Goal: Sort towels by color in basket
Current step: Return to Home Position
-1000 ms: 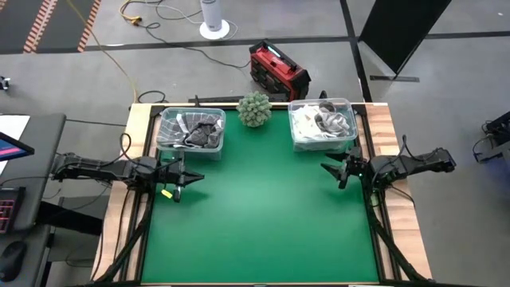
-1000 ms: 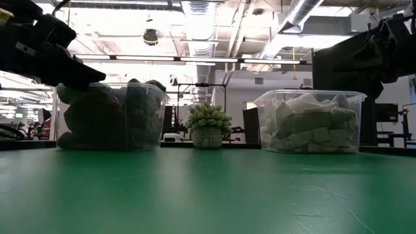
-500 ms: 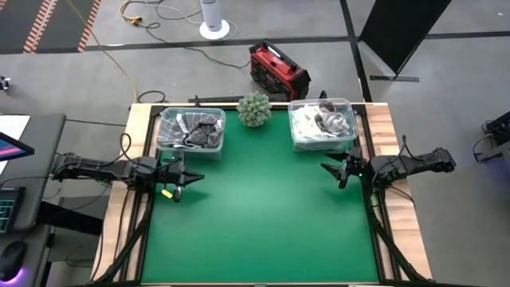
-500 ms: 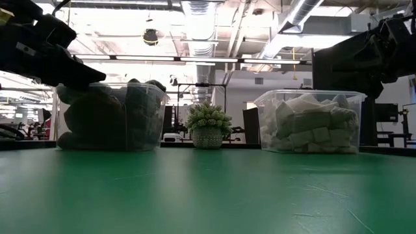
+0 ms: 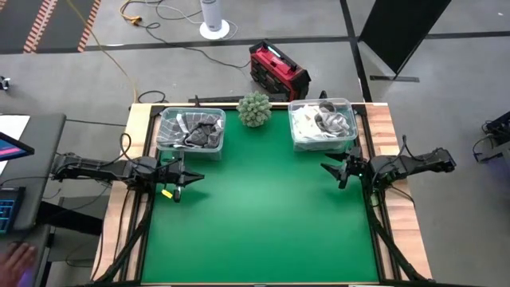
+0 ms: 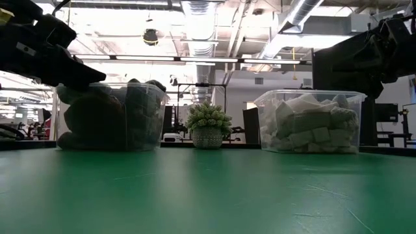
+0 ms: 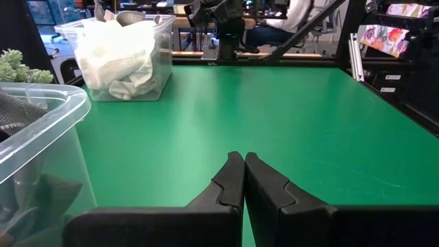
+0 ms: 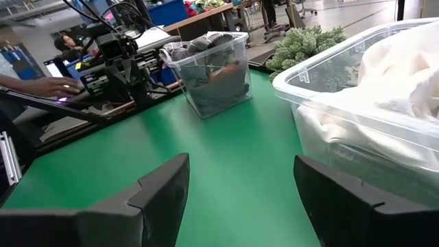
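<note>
At the back of the green surface (image 5: 255,223), dark towels (image 5: 201,134) fill the left bin (image 5: 191,153) and pale towels (image 5: 315,121) the right bin (image 5: 323,146), the left gripper (image 5: 195,178) hovering nearby with fingers (image 7: 230,182) pressed together, the right gripper (image 5: 331,174) spread wide.

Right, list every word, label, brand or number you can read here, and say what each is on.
No text can be read in any view.
Red case on the floor: any marking is too small to read.
Screen at the left edge: lit, nothing legible.
Left clear bin and right clear bin: no labels show.
</note>
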